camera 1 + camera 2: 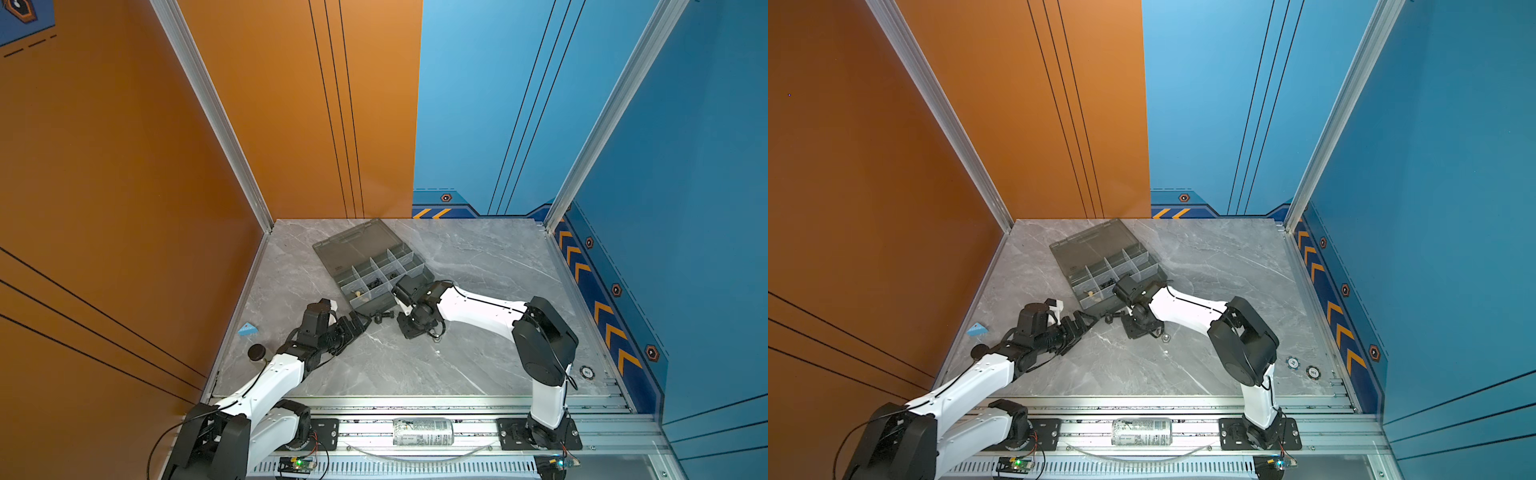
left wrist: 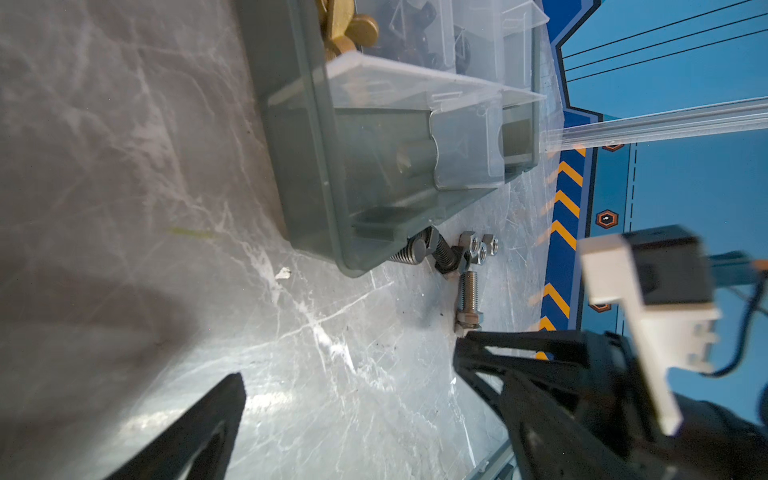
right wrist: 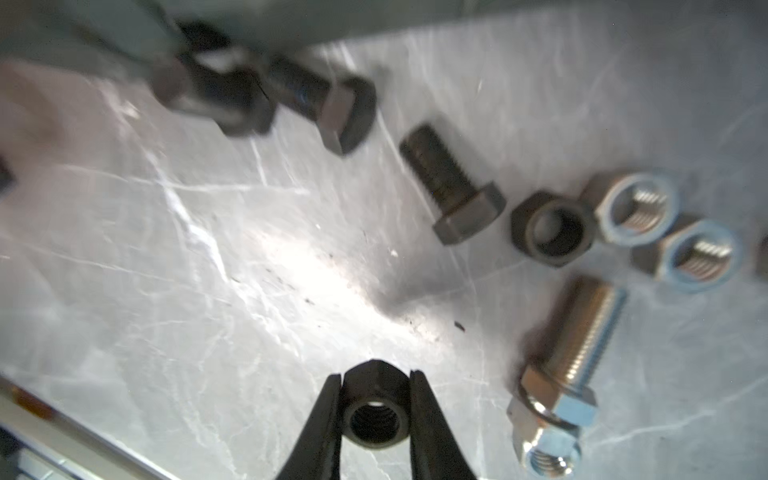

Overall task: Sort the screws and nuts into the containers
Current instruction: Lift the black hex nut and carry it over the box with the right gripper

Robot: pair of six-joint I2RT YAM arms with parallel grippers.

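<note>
The black nut (image 3: pixel 374 419) is pinched between the fingers of my right pincer (image 3: pixel 375 376), its hole facing the wrist camera, close over the table (image 3: pixel 208 249). Near it on the table lie three black screws (image 3: pixel 453 187), a loose black nut (image 3: pixel 550 226), four silver nuts (image 3: pixel 636 208) and a silver screw (image 3: pixel 582 332). The organizer box (image 1: pixel 401 254) stands just beside them, lid open. My left pincer (image 2: pixel 349 365) is spread wide.

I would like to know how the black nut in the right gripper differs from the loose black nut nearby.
The held black nut is clamped between the fingers of the right gripper; the loose black nut lies free on the table. The held nut touches no other hardware; the loose one sits beside a silver nut and a black screw. Both are black hexagons with a centre hole.
</note>
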